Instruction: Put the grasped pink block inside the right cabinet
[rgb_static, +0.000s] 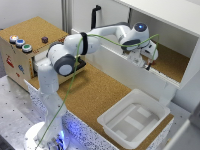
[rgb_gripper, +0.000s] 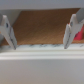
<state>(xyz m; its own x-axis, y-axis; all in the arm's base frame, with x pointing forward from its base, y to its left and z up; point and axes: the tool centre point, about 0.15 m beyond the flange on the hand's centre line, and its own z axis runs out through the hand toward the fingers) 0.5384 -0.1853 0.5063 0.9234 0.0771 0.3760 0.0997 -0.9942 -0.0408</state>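
Note:
In the exterior view my arm reaches over the front wall of the right cabinet (rgb_static: 120, 65), a large white box with a cork floor (rgb_static: 172, 62). My gripper (rgb_static: 146, 60) hangs at the top edge of that wall. A tiny pinkish-red spot, the pink block (rgb_static: 148, 63), shows at the fingertips. In the blurred wrist view my gripper (rgb_gripper: 39, 32) is open, its fingers (rgb_gripper: 7, 31) wide apart, with only cork floor (rgb_gripper: 40, 25) between them. The pink block (rgb_gripper: 79, 33) sits outside one finger, at the picture's edge. The cabinet's white wall (rgb_gripper: 40, 62) lies close under the camera.
A cork-covered box (rgb_static: 20, 60) with coloured buttons (rgb_static: 20, 43) and a small dark cube (rgb_static: 44, 39) stands at the exterior view's left. A shallow white tray (rgb_static: 132, 120) sits on the cork tabletop (rgb_static: 95, 95) near the front. The cabinet's white top panel (rgb_static: 165, 15) overhangs the arm.

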